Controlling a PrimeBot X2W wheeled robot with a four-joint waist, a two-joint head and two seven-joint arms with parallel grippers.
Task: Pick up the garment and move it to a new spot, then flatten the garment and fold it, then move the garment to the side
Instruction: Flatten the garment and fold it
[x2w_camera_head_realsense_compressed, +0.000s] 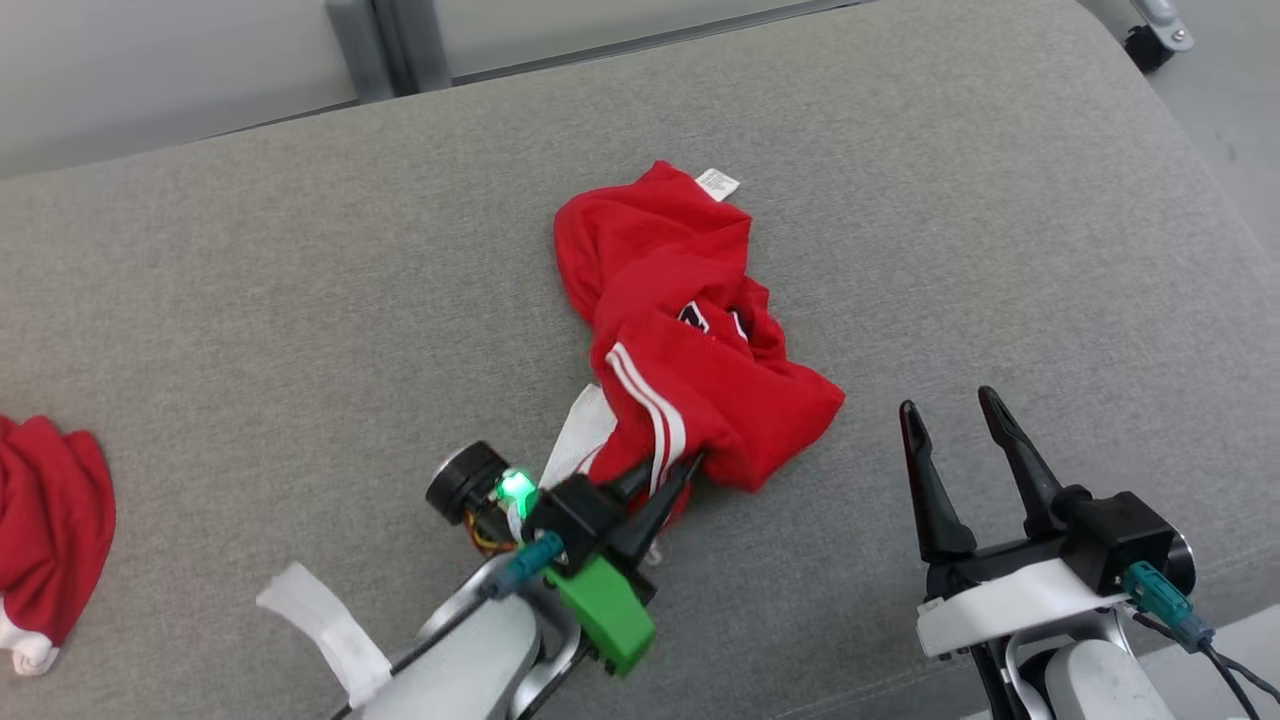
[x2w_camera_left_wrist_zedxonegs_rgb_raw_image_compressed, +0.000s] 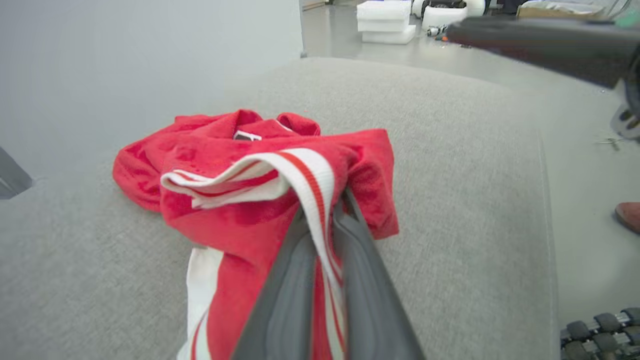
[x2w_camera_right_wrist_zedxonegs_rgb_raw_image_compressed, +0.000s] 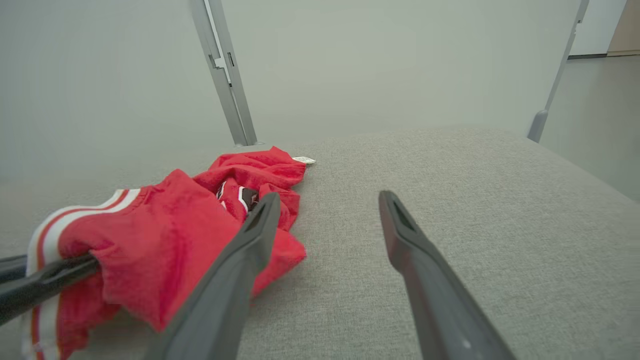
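Note:
A crumpled red garment (x2w_camera_head_realsense_compressed: 680, 330) with white stripes and a small white label lies mid-way across the grey padded surface (x2w_camera_head_realsense_compressed: 300, 300). My left gripper (x2w_camera_head_realsense_compressed: 670, 475) is shut on the garment's near striped edge; in the left wrist view the two fingers pinch the white-and-red band (x2w_camera_left_wrist_zedxonegs_rgb_raw_image_compressed: 320, 200), and the cloth bunches up beyond them. My right gripper (x2w_camera_head_realsense_compressed: 950, 410) hovers open to the garment's right, apart from it, with nothing between its fingers (x2w_camera_right_wrist_zedxonegs_rgb_raw_image_compressed: 325, 200). In the right wrist view the garment (x2w_camera_right_wrist_zedxonegs_rgb_raw_image_compressed: 170, 235) sits left of those fingers, with the left gripper's dark fingers (x2w_camera_right_wrist_zedxonegs_rgb_raw_image_compressed: 45, 285) entering from the left edge.
A second red cloth with white trim (x2w_camera_head_realsense_compressed: 50, 530) lies at the surface's left edge. The padded surface drops off at the right, where bare floor (x2w_camera_head_realsense_compressed: 1230, 100) and a caster wheel (x2w_camera_head_realsense_compressed: 1150, 35) show. A grey post (x2w_camera_right_wrist_zedxonegs_rgb_raw_image_compressed: 225, 75) stands behind the surface.

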